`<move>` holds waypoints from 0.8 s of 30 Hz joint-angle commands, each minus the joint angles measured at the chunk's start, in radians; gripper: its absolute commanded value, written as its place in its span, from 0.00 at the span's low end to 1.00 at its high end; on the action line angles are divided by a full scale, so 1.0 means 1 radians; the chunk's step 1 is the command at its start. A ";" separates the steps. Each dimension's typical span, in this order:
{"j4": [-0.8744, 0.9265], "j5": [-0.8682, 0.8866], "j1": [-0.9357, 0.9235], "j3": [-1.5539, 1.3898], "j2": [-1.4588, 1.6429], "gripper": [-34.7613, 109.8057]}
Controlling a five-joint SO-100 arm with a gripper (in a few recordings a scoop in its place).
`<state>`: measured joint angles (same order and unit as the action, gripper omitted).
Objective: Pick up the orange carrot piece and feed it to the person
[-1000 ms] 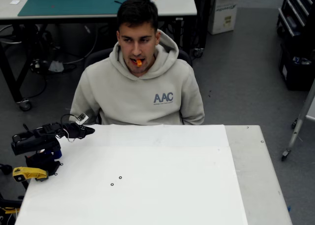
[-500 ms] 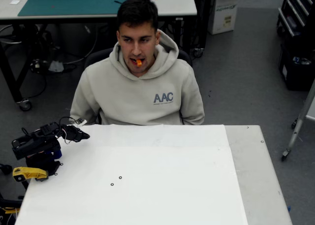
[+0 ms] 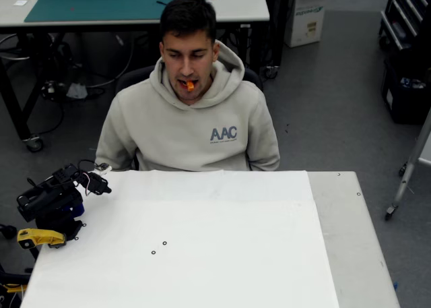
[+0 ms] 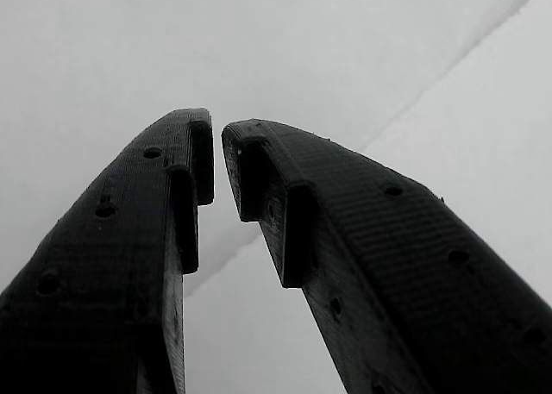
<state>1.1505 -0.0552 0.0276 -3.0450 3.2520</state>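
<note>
White sheeting covers most of the tabletop (image 3: pixel 202 254), with a bare grey strip along its right edge in the overhead view and grey workshop floor around it. Behind the far edge sits the person (image 3: pixel 188 112), facing the table in a light beige hoodie with dark "AAC" lettering on the chest. The orange carrot piece (image 3: pixel 190 85) is held at the person's mouth, its bright end poking out between the lips, well apart from the robot.

At the far left corner of the tabletop the black arm (image 3: pixel 50 199) is folded low over the table's left edge, and its gripper (image 3: pixel 100 183) points down and to the right, over the far left corner of the white sheet. In the wrist view the gripper (image 4: pixel 217 157) shows two dark fingers (image 4: pixel 345 230) with only a narrow gap between the tips, widening a little lower down; nothing sits between them, and pale white surface lies behind. A yellow clamp-like part (image 3: pixel 39 237) sits at the arm's base, on the left edge of the tabletop.

Two small dark rings (image 3: pixel 159 247) lie on the white sheet, near its middle and toward the left. Beyond the person stands a workbench with a green mat (image 3: pixel 114 1), and cables hang under it.
</note>
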 commanded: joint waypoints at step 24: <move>0.011 -0.015 0.020 0.077 0.020 0.22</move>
<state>1.1505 -0.0675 0.0291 -3.0450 3.2520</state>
